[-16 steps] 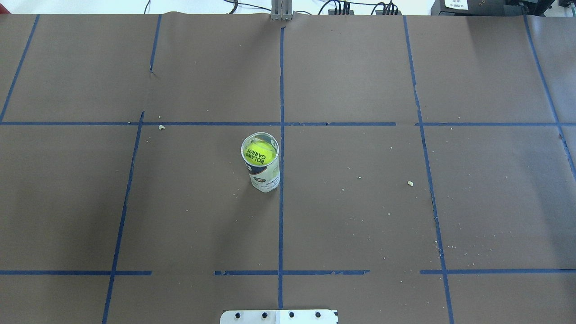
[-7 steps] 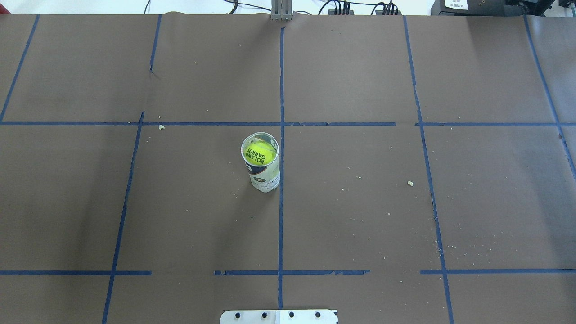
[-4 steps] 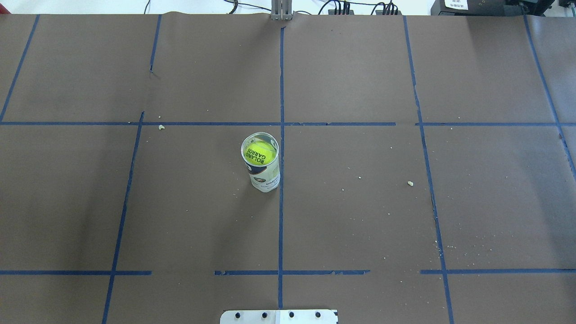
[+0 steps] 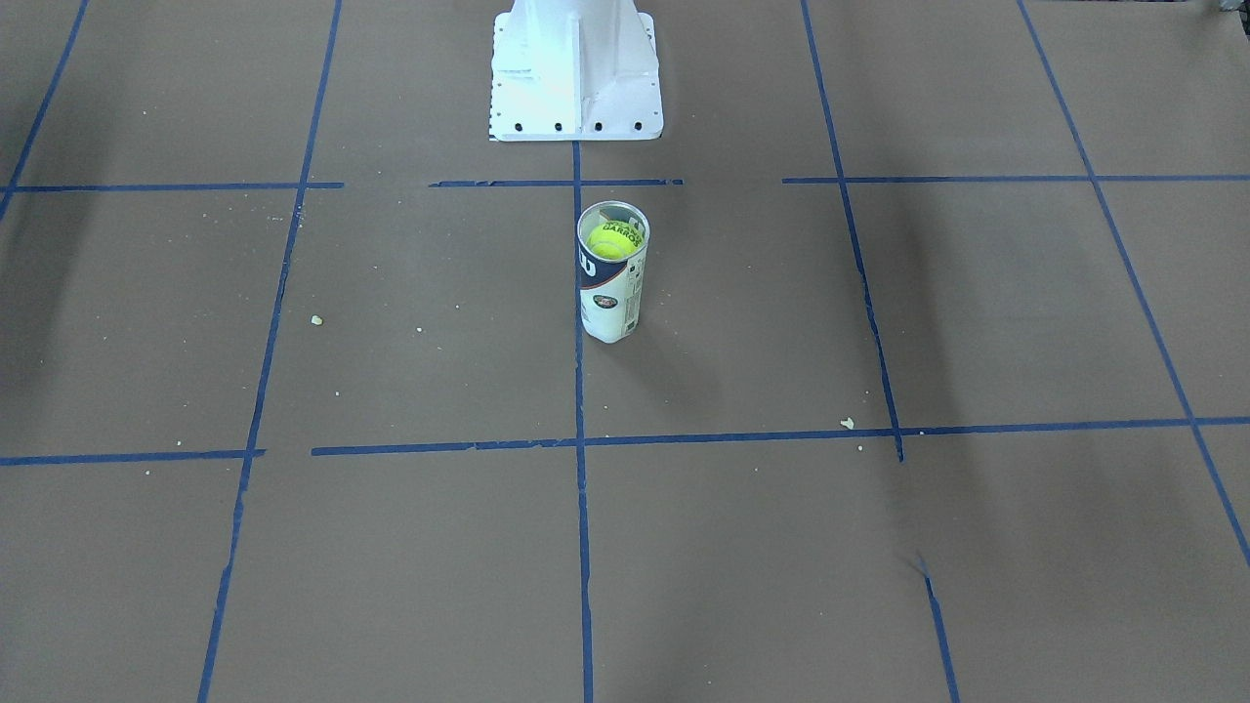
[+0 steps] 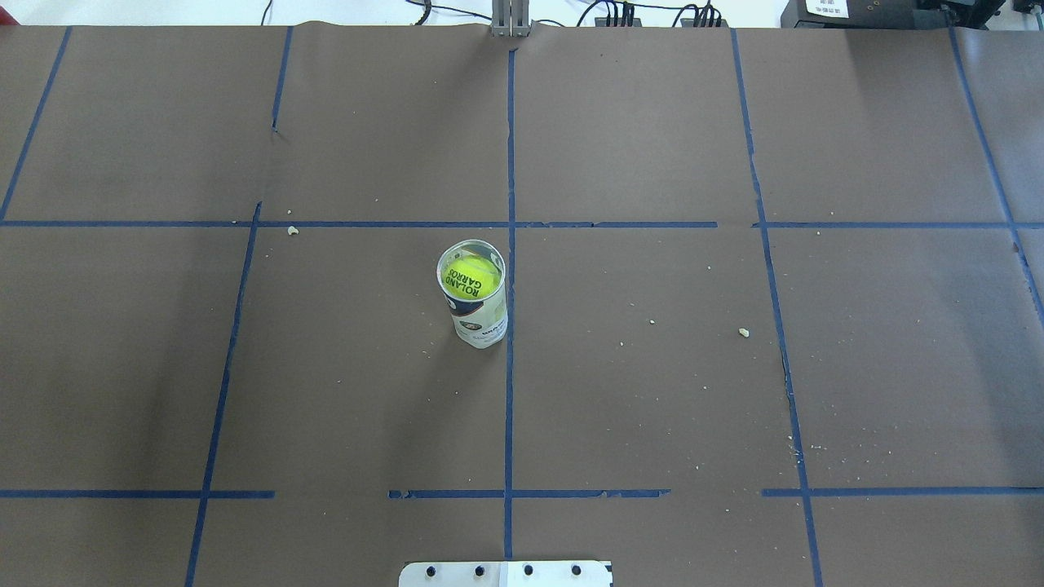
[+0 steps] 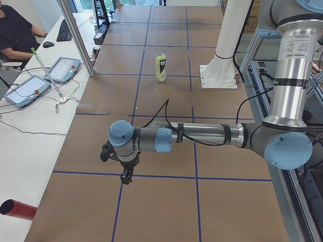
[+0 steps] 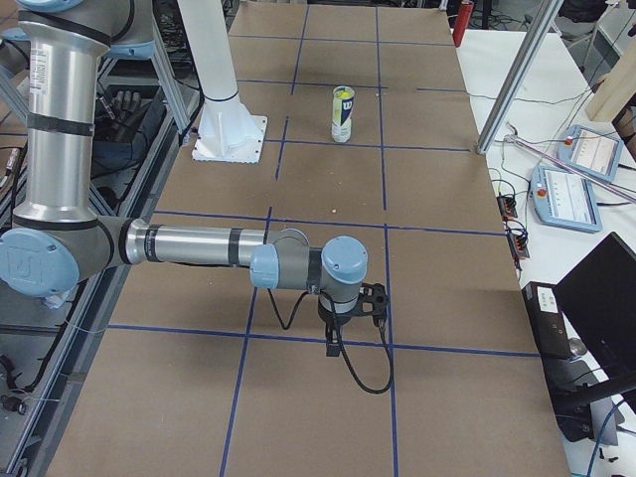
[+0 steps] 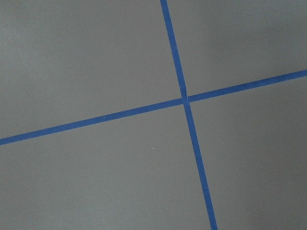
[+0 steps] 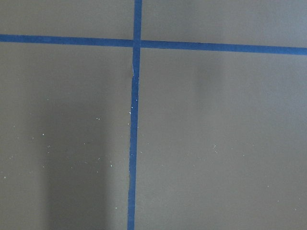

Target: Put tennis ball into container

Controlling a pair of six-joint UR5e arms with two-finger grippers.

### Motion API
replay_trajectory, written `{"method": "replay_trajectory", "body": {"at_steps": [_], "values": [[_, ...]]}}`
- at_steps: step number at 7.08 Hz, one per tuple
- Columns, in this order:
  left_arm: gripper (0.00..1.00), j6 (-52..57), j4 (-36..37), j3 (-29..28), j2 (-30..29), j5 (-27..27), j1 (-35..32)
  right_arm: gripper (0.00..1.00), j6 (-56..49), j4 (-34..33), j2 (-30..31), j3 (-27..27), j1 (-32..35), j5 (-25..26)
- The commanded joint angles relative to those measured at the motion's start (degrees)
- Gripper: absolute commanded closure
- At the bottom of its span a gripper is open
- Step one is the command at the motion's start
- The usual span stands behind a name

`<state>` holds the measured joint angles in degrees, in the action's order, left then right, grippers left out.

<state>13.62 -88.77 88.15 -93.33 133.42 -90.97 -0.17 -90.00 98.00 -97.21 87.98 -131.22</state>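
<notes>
The clear container (image 5: 481, 322) with its white and navy label stands upright near the table's middle, just left of the centre tape line. The yellow-green tennis ball (image 5: 471, 279) sits inside it, near the top, its black lettering facing up. The front view shows the same container (image 4: 610, 303) and ball (image 4: 613, 242). My left gripper (image 6: 126, 176) hangs low over the table's left end, far from the container (image 6: 160, 68); I cannot tell its state. My right gripper (image 7: 333, 343) hovers over the right end, also far away, state unclear. Both wrist views show only brown paper and blue tape.
The white robot base (image 4: 574, 68) stands behind the container. Blue tape lines grid the brown table cover (image 5: 652, 391), which carries small crumbs. A side table with tablets (image 6: 25, 88), a seated person and a red tube (image 6: 15, 209) lie beyond the edge opposite the base.
</notes>
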Motion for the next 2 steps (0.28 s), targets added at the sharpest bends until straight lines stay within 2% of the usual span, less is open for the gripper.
{"method": "replay_trajectory", "body": {"at_steps": [1,2], "values": [[0.00,0.0,0.0,0.0,0.0,0.0,0.0,0.00,0.0,0.0,0.0,0.0,0.0,0.0],[0.00,0.0,0.0,0.0,0.0,0.0,0.0,0.00,0.0,0.0,0.0,0.0,0.0,0.0]]}}
